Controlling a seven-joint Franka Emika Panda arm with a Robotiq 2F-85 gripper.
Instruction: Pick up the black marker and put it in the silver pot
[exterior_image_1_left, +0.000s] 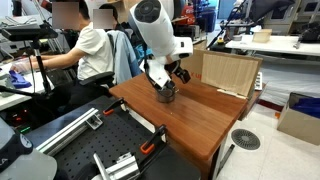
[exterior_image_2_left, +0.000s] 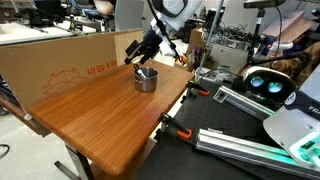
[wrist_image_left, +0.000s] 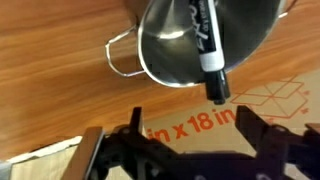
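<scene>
Gripper: the gripper (wrist_image_left: 190, 122) is spread apart with nothing between its fingers (wrist_image_left: 247, 125); in an exterior view it hangs just above the pot, tilted toward it.
Marker: the black marker (wrist_image_left: 208, 40) lies inside the pot and leans on the wall. Its white-banded end pokes out over the rim on the side facing the gripper.
Pot: the silver pot (wrist_image_left: 165, 60) stands upright on the tabletop (exterior_image_2_left: 100, 115), with a thin wire handle sticking out to one side.
Closed side: the pot sits in from the tabletop's back edge, with a strip of bare wood between it and a cardboard box (exterior_image_2_left: 70, 65) that runs along that edge like a wall. The two do not touch.
Open room: bare wood stretches wide from the pot to the near edge and the corner in an exterior view.
Beyond the edge: a seated person (exterior_image_1_left: 85, 50) is at a neighbouring desk, well apart from the pot.
</scene>
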